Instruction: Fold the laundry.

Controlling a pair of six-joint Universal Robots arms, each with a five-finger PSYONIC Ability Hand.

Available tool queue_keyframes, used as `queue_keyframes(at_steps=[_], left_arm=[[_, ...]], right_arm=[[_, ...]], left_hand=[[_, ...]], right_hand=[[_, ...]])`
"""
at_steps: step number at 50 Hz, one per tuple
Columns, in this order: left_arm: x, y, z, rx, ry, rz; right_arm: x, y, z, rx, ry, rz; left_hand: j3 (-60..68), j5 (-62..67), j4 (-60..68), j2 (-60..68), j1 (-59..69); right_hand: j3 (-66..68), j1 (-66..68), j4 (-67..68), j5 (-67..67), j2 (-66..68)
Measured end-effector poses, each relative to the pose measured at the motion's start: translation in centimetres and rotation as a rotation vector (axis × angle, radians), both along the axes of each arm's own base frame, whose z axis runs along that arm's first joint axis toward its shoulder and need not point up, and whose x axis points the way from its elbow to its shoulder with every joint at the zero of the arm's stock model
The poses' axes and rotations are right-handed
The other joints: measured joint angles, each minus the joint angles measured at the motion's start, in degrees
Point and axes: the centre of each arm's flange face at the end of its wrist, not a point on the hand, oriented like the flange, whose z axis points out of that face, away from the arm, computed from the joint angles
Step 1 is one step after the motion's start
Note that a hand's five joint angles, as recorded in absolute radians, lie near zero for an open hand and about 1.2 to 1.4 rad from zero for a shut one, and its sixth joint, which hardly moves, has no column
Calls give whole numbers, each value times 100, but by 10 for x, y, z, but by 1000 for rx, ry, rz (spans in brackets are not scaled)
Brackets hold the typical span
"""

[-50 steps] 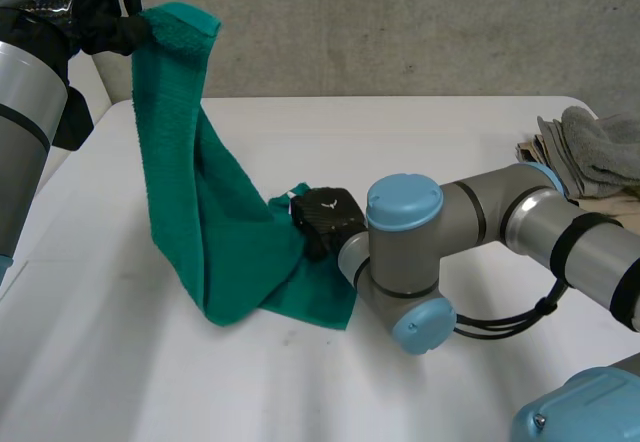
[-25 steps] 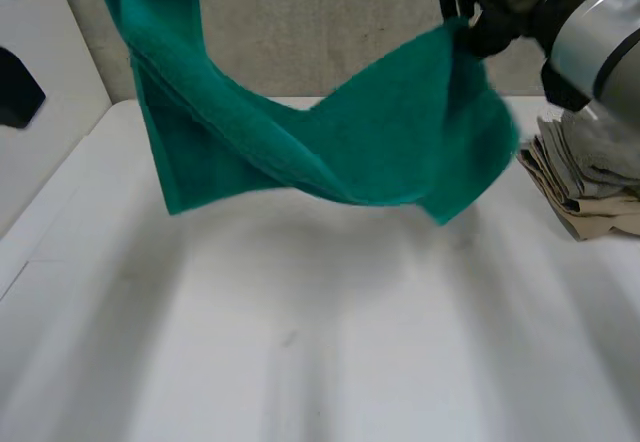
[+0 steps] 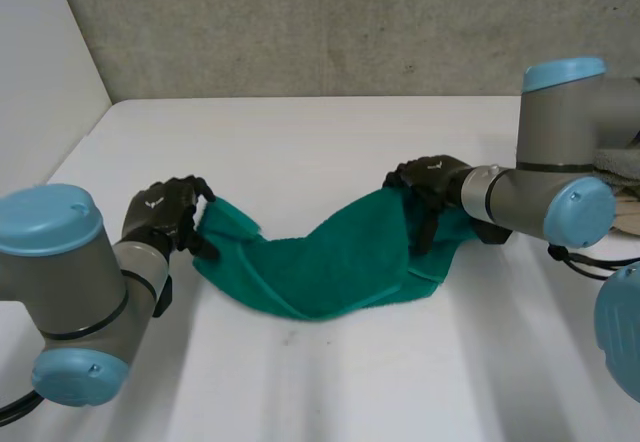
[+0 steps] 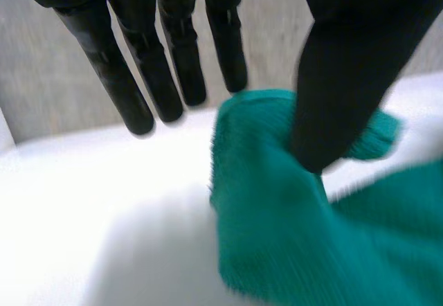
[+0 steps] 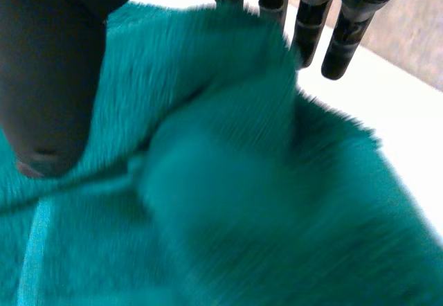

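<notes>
Towel [image 3: 330,262], green and crumpled, lay in a sagging band across the middle of the white table [image 3: 300,142], stretched between the two hands. The left hand [image 3: 160,217] sat at one end, its fingers [image 4: 131,84] straight and spread, clear of the cloth, with the thumb tip resting on the bunched corner. The right hand [image 3: 428,180] lay over the other end, its fingers [image 5: 346,29] straight and side by side, with the thumb set apart on the pile and nothing pinched.

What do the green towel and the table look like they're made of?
The green towel looks like cotton terry, matte: fuzzy pile and soft, sagging folds. The table has a smooth, hard-looking white top, perhaps laminate or painted board; I cannot tell which.
</notes>
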Motion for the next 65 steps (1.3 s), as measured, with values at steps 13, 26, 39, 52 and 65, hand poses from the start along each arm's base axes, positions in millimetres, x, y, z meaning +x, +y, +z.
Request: queue_keyframes(at_steps=[13,26,39,52,65], left_arm=[[-11,-1,48,-176,26,-110],[-21,-2,40,-358,-346,-532],[-3,6,5,-182,-665,-514],[-4,28,0,-88,-755,-402],[-1,24,-17,-85,-771,-358]], right_arm=[[-21,11,65,-183,-42,-156],[-46,85,68,-239,9,-92],[-67,132,12,-153,194,-7],[-73,127,-19,-180,171,-52],[-69,119,-20,-180,120,-81]], left_hand=[[-2125,-2116,-2152,-2062,-1624],[-2105,-2015,-2109,-2004,-1605],[-1910,-1766,-1900,-1807,-1555],[-1910,-1764,-1897,-1806,-1555],[413,512,453,591,1058]], right_hand=[[-211,-115,-156,-221,-179],[-211,-115,-156,-221,-179],[-211,-115,-156,-221,-179],[-211,-115,-156,-221,-179],[-211,-115,-156,-221,-179]])
